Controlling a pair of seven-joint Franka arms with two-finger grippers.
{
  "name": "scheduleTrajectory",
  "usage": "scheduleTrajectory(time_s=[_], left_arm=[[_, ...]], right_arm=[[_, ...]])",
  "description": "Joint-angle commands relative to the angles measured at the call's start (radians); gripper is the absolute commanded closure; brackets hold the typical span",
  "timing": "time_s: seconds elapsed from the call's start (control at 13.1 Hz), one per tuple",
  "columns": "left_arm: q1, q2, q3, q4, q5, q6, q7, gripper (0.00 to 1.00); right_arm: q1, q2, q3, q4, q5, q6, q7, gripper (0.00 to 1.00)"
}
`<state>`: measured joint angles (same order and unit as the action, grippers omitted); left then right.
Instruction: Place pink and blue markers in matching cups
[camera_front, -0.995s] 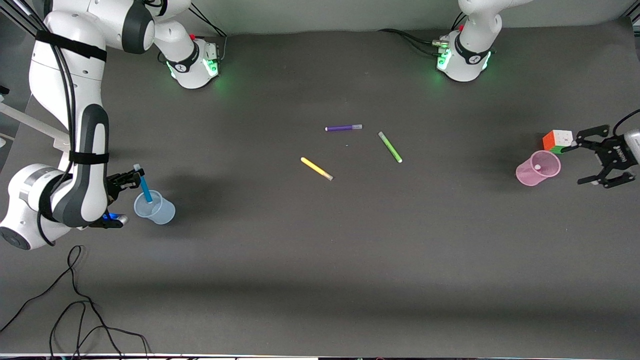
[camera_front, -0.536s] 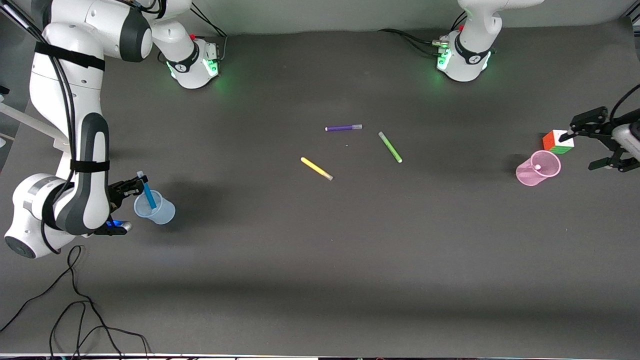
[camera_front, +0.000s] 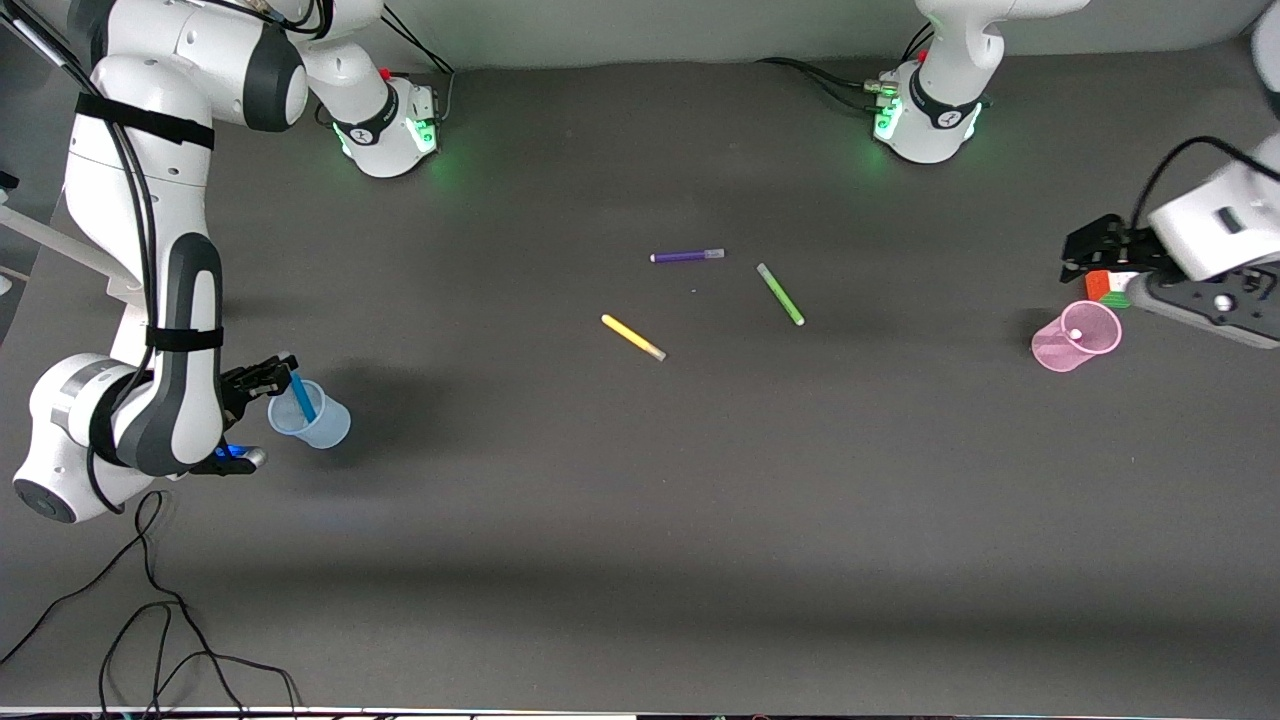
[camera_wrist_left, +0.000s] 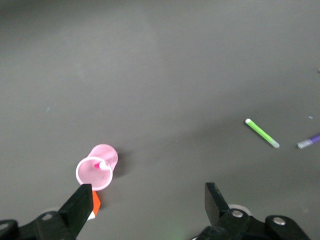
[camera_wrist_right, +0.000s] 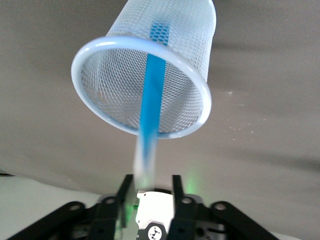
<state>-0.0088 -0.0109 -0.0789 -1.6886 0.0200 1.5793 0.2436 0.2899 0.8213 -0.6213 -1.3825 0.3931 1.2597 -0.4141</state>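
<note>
The right hand is letting go of the blue marker, which slants tip-down into the blue cup, seemingly not yet seated. The left hand, spread, hangs above the pink cup.

The right hand hangs low at the right arm's end of the surface, fingers opening to release a blue marker; the left hand hovers, fingers spread wide.

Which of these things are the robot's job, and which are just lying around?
Job: blue marker going into the blue cup, being released by the right gripper; pink marker in the pink cup.

Lying about: purple marker, green marker, yellow marker, puzzle cube.
</note>
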Motion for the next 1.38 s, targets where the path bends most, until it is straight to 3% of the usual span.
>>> scheduleTrajectory(time_s=[0.0, 0.23, 0.77, 0.99, 1.3], left_arm=[[-0.006, 0.02, -0.067, 0.049, 0.048, -0.057, -0.163, 0.01], [-0.003, 0.022, -0.082, 0.063, 0.046, -0.087, -0.196, 0.01], [0.009, 0.034, -0.076, 0.043, 0.037, -0.147, -0.199, 0.01], [0.01, 0.035, -0.076, 0.044, 0.035, -0.151, -0.198, 0.01], [0.015, 0.037, -0.074, 0.044, 0.034, -0.142, -0.196, 0.01]], right_arm=[[-0.015, 0.016, 0.002, 0.052, 0.02, -0.028, -0.008, 0.0], [-0.008, -0.013, -0.005, 0.097, 0.02, -0.052, -0.003, 0.0], [0.052, -0.278, -0.015, 0.082, 0.0, -0.046, 0.314, 0.0], [0.124, -0.367, -0.04, 0.068, -0.032, -0.017, 0.432, 0.0], [0.291, -0.563, -0.078, -0.107, -0.155, 0.16, 0.524, 0.0]])
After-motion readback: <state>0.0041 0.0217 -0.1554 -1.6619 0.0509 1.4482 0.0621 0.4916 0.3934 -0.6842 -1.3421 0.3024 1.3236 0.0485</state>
